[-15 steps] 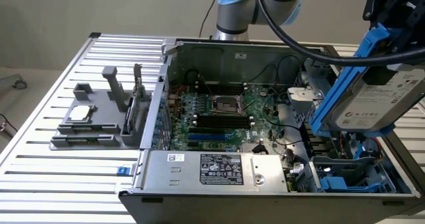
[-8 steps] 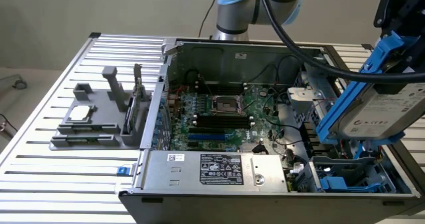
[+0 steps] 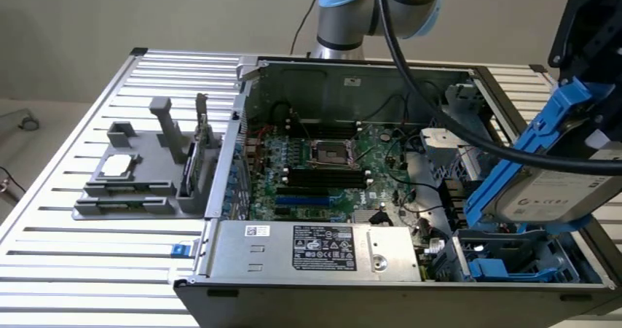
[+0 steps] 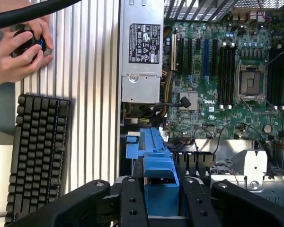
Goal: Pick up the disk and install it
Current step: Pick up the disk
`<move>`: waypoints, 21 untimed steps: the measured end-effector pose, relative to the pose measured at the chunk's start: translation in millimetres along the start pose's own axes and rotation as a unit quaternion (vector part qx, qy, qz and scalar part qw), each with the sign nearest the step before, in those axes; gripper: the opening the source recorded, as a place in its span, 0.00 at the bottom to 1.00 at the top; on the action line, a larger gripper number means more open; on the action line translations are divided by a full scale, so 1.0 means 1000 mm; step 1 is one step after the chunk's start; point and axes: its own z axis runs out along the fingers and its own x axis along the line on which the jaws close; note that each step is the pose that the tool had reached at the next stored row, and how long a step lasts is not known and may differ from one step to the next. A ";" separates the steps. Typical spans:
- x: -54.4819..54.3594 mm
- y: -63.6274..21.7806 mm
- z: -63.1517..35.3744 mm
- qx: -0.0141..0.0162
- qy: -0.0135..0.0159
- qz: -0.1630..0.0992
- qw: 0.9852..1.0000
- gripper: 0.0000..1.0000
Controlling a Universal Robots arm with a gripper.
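Exterior view: we see the gripper (image 3: 586, 87) clamped on the blue carrier (image 3: 529, 149) of the disk (image 3: 554, 193), which hangs tilted at the exterior view's right, just above the blue drive bay (image 3: 510, 259) in the near corner of the open computer case (image 3: 340, 76). In the wrist view we find its black fingers (image 4: 132, 203) pressed on either side of the carrier, the motherboard (image 4: 199, 118) lying beyond them.

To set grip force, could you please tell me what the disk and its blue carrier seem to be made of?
The disk: likely metal, going by its matte silver-grey casing. The blue carrier: probably moulded plastic, from its uniform bright colour.
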 end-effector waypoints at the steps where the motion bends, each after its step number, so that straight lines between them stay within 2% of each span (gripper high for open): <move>1: 0.002 -0.0009 0.0017 0.000 0.000 0.000 1.000 0.33; 9: 0.012 -0.0129 0.0149 0.000 -0.001 0.002 1.000 0.33; 21: 0.012 -0.0132 0.0153 0.000 -0.001 0.002 1.000 0.33</move>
